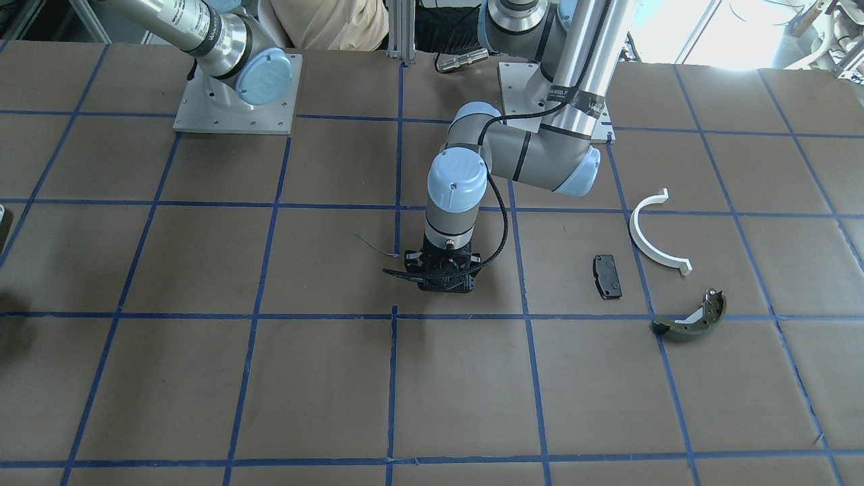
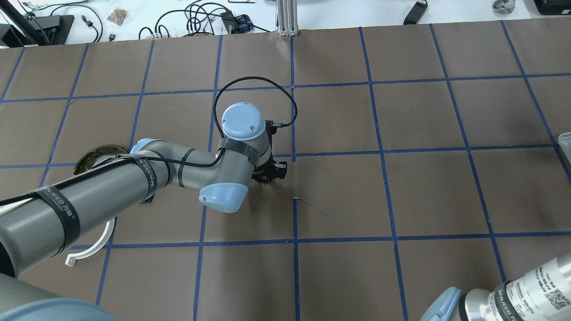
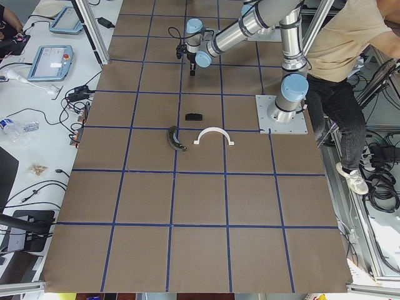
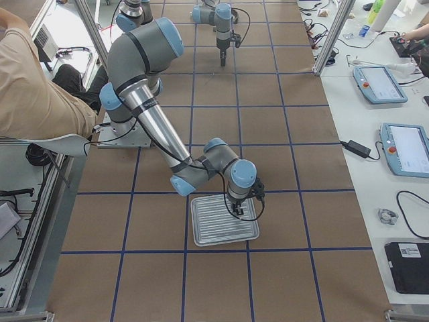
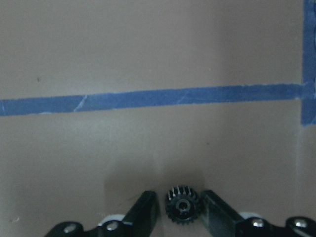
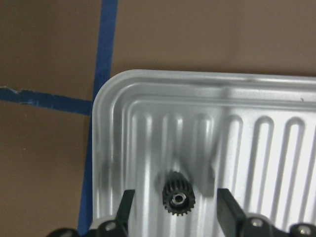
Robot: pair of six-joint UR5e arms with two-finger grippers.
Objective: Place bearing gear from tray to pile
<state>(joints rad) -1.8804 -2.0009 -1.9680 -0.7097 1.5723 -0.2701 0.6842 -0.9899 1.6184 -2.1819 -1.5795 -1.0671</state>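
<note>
Our left pincer [image 5: 180, 212] stands narrow around a bearing gear [image 5: 181, 206] low over mid-bench [image 1: 202, 378]; we cannot tell whether its fingers touch the teeth. This gear is well apart from the pile: white arc [image 1: 653, 236], black pad [image 1: 607, 275] and olive brake shoe [image 1: 692, 317]. Our right pincer [image 6: 175, 210] gapes wide around a second gear [image 6: 178, 198] lying in the ribbed tray [image 6: 163, 94]

I work in a robotics lab. My desk [image 2: 428, 196] is papered brown and gridded with blue tape [image 2: 296, 267]. Past its far edge a white bench [image 4: 375, 188] carries teach pendants [image 4: 380, 84] and tangled cables [image 2: 196, 20].
</note>
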